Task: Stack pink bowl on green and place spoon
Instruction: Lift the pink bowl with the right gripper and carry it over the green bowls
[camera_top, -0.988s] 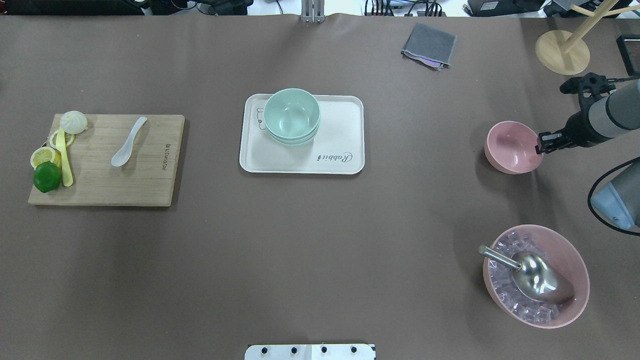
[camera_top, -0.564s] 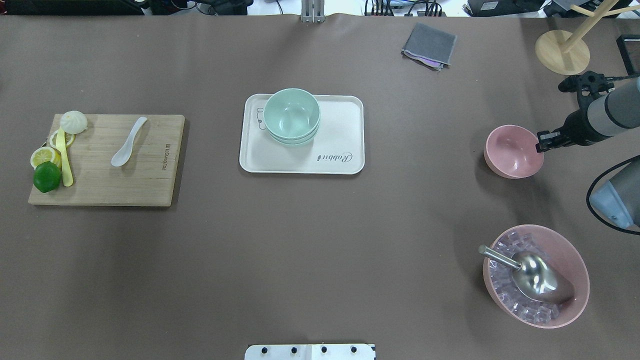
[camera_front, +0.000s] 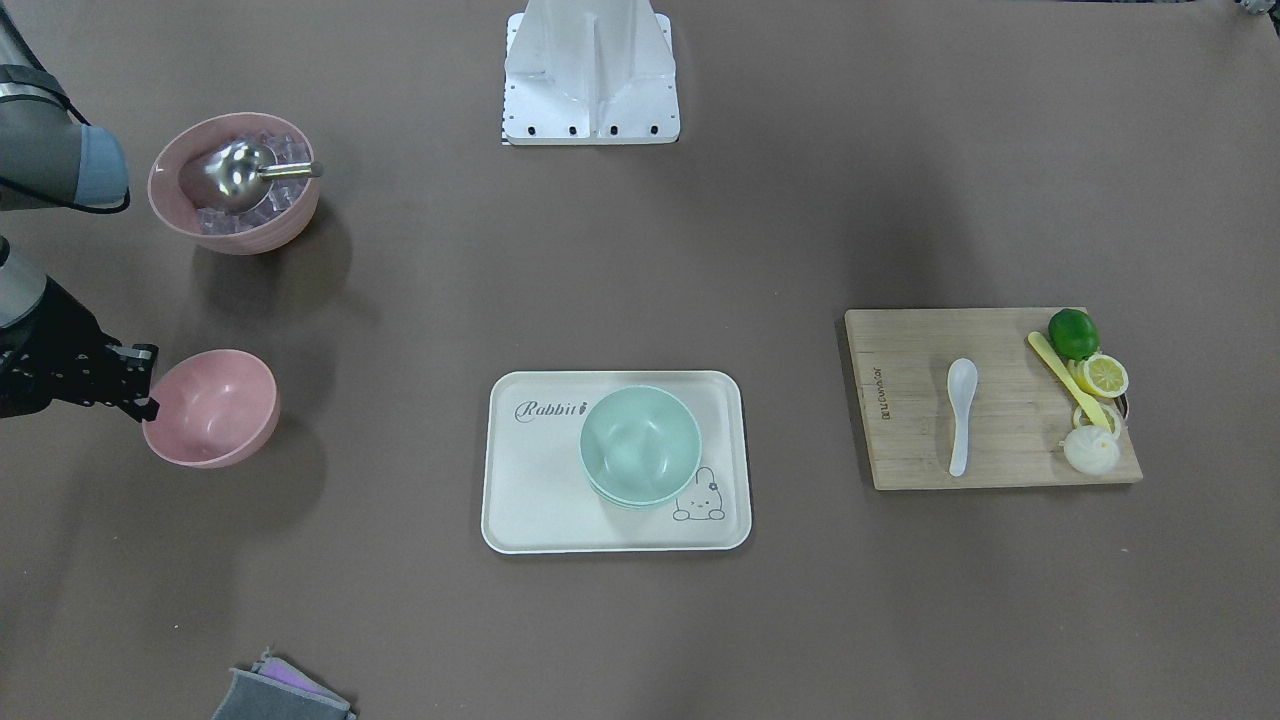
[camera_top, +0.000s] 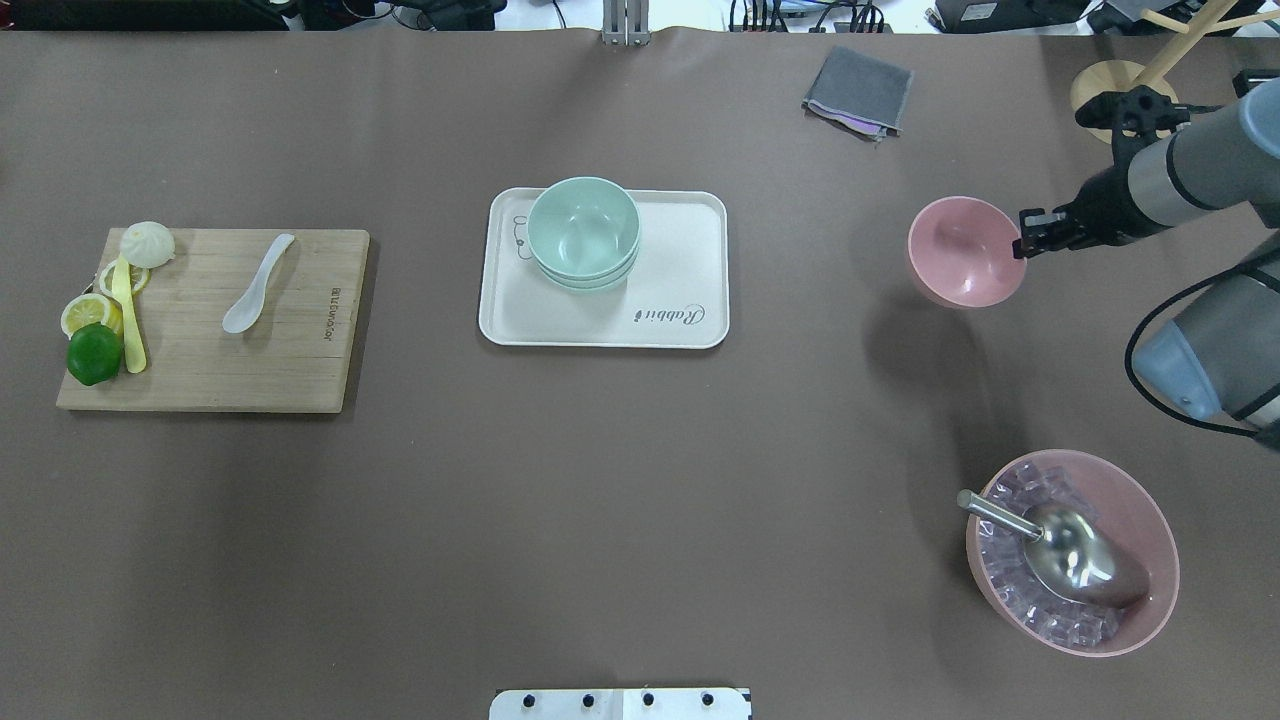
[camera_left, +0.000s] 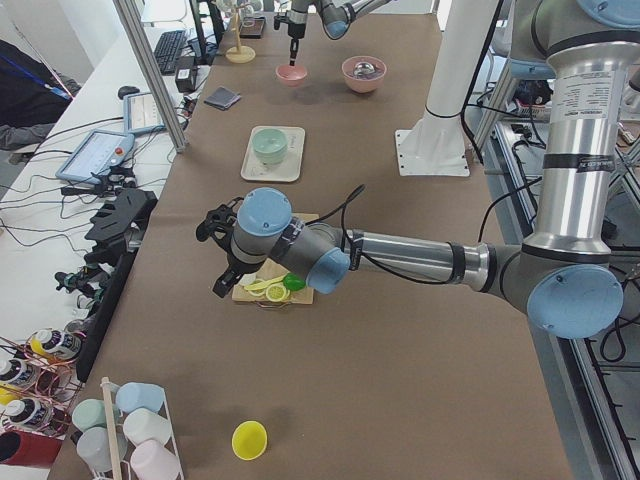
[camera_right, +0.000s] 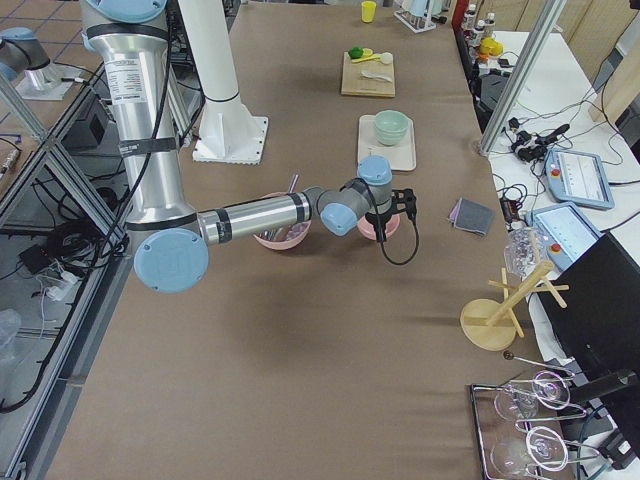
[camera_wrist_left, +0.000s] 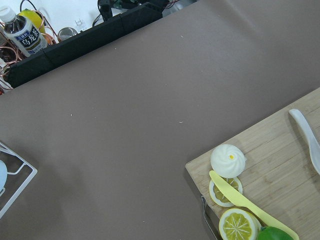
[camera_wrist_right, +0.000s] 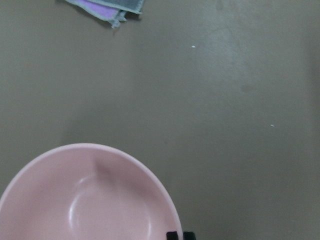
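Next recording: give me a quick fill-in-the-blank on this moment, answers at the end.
The right pincer grips the pink bowl by its ____.
The tray under the green bowls bears the printed word ____.
The white spoon lies on a board made of ____.
Answers: rim; Rabbit; wood.

A brown mat (camera_top: 640, 500) covers the long table. Beyond the table edge ahead of the right gripper (camera_top: 1022, 247) runs a white bench (camera_right: 590, 90) strewn with cables and 2 tablets. On the gripper's opposite side lies a tiled floor (camera_right: 25, 140). The light is even, with soft shadows.
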